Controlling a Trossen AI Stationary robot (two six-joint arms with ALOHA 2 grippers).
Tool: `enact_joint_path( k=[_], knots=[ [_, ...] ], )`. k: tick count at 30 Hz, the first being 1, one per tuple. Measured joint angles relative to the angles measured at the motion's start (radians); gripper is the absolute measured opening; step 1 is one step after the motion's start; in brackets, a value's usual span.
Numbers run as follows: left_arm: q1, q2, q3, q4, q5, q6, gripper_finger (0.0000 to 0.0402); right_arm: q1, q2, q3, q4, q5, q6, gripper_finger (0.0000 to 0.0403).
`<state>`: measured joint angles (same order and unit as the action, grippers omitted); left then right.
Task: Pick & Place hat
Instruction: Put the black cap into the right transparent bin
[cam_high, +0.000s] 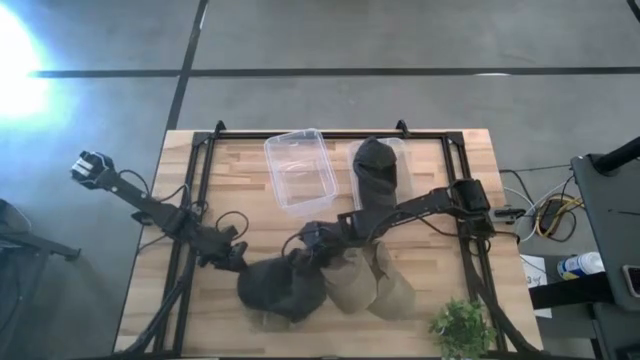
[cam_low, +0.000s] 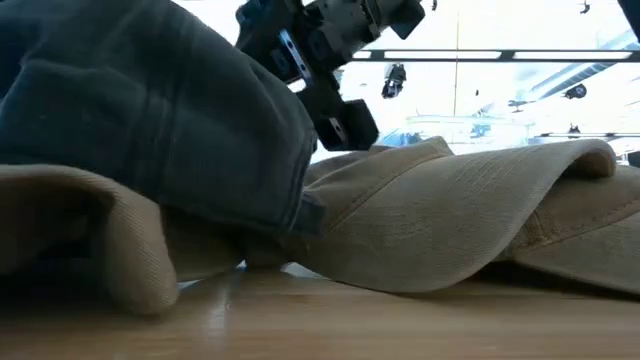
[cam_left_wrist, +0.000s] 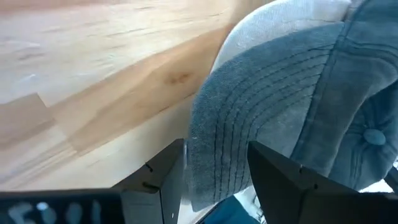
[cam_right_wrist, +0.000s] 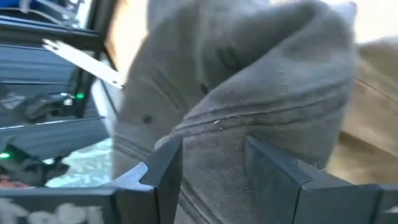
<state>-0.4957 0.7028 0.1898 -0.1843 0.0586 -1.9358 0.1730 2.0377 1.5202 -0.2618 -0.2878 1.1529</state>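
Note:
A dark grey cap lies near the table's near edge, partly on top of two tan caps; in the low view it drapes over a tan cap. My left gripper stands at its left side, part open around the brim. My right gripper reaches in from the right and is shut on the cap's crown cloth. Another dark cap sits in the right-hand clear bin. My left gripper has the dark cap's stitched brim between its two part-open fingers, coming from the table's left. The brim is raised off the wood. My right gripper pinches a bunched fold of the crown between its fingers, slanting down from the far right; the cap's right side is drawn up while its lower edge rests on the tan cap.
An empty clear bin stands at the table's far middle, next to the bin with the dark cap. A small green plant is at the near right corner. Black frame rails run along the table's sides.

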Motion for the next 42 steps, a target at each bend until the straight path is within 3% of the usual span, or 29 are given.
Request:
enact_joint_path(
  k=[5, 15, 28, 32, 37, 42],
  knots=[
    [0.000, 0.009, 0.000, 0.078, -0.022, 0.021, 0.0170, 0.003, 0.035, -0.006, -0.016, 0.000, 0.025, 0.0164],
    [0.000, 0.056, 0.000, 0.357, -0.187, 0.103, 0.0169, 0.018, 0.116, -0.005, 0.093, -0.026, 0.092, 0.0164],
    [0.000, 0.196, 0.000, 0.482, -0.186, 0.113, 0.0164, 0.015, 0.110, -0.004, 0.133, 0.053, 0.109, 0.0164],
    [0.000, 0.200, 0.020, 0.481, -0.145, 0.167, 0.0124, 0.015, 0.077, -0.004, 0.131, 0.056, 0.078, 0.0164],
    [0.000, 0.195, 0.047, 0.484, -0.139, 0.240, 0.0025, 0.014, 0.008, -0.004, 0.086, 0.055, -0.017, 0.0164],
    [0.000, 0.181, 0.097, 0.498, -0.156, 0.309, 0.0011, 0.014, -0.114, -0.004, 0.005, 0.070, -0.165, 0.0164]
  ],
)
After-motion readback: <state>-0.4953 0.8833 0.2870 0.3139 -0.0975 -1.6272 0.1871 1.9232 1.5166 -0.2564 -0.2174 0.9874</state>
